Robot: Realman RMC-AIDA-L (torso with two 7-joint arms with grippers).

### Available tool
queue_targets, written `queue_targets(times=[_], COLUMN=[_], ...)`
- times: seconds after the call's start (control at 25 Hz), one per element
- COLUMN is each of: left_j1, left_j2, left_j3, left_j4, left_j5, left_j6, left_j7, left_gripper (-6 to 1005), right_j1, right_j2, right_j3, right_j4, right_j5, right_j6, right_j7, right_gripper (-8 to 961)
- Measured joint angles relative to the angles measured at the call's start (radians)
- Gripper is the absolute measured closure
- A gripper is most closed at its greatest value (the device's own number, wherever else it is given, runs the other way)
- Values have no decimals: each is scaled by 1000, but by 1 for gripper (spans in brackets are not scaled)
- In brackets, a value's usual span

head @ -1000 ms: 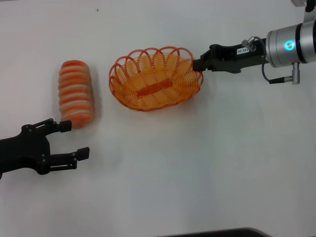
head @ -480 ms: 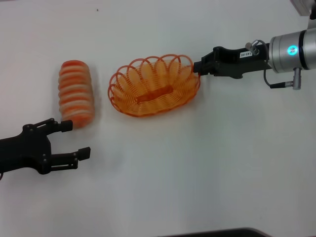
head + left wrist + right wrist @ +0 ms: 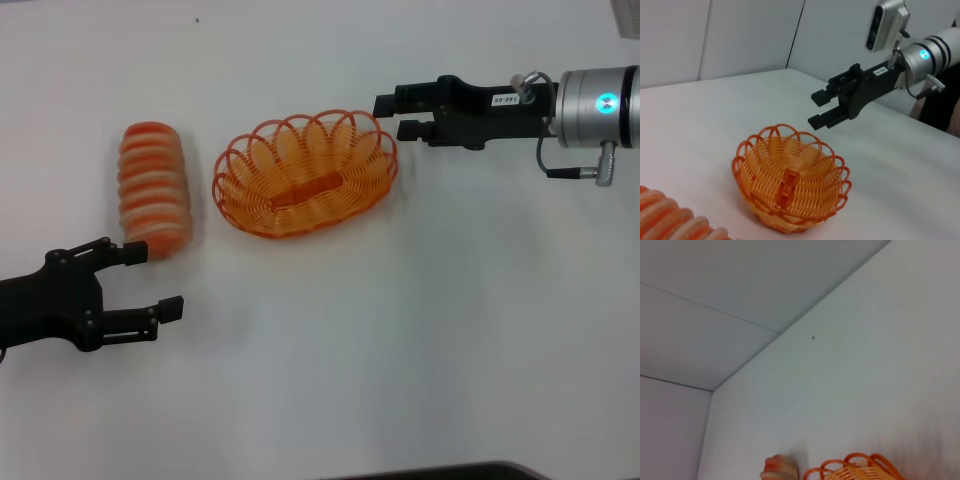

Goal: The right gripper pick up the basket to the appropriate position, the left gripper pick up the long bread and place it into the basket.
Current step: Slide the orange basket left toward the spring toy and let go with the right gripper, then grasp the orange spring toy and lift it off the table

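Well, head view: the right gripper (image 3: 392,114), fingers apart, hangs just off the basket (image 3: 305,178) at its two o'clock; the long bread (image 3: 154,189) lies at its nine o'clock.
Left gripper (image 3: 152,281): spread wide, at the bread's six o'clock.
Left wrist view: basket (image 3: 791,184) sits on the table (image 3: 715,120), right gripper (image 3: 820,107) clear of it.
Right wrist view: basket rim (image 3: 855,467) and bread end (image 3: 777,467).

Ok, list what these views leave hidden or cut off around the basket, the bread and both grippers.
- Long bread: the left wrist view cuts it at the frame corner; the right wrist view shows only its end at the frame's edge.
- Basket: the right wrist view catches only some rim loops.
- Left gripper: open in the head view, arm cut by the frame edge; absent from its own wrist view.
- Right gripper: open, clear of the basket; unseen in its own wrist view.
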Motion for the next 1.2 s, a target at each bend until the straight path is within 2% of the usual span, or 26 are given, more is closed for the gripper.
queue_targets(times=[0.12,0.32,0.44,0.56,0.68,0.88,1.2], left_j1=[-1,-2,-2,-2,-4,-10,-17], left_j2=[0,1,1,-1,-3,-3,-5], left_j3=[0,-1,-9,-20,-29,-41,-46], left_j4=[3,4,3,-1,-3,-12,-15], left_j5=[-7,-7,-8,-8,-9,-11,-11], left_j6=[4,5,4,3,3,4,-1], left_j7=[-9,-10,-11,-11,-11,-20,-24], left_gripper=[66,66,66,66,66,66,66], right_j1=[-26,-70,-105,-149,-187,-234,-304], right_j2=[-4,-12,-11,-5,-6,-20,-23], right_j3=[1,11,44,78,92,79,80], right_j4=[0,-10,-6,-8,-12,-17,-71], right_j5=[41,103,204,325,394,338,181], right_j6=[-4,-17,-36,-85,-156,-237,-251], right_j7=[-15,-45,-169,-404,-688,-1062,-1310], right_gripper=[400,162,93,23,28,33,32])
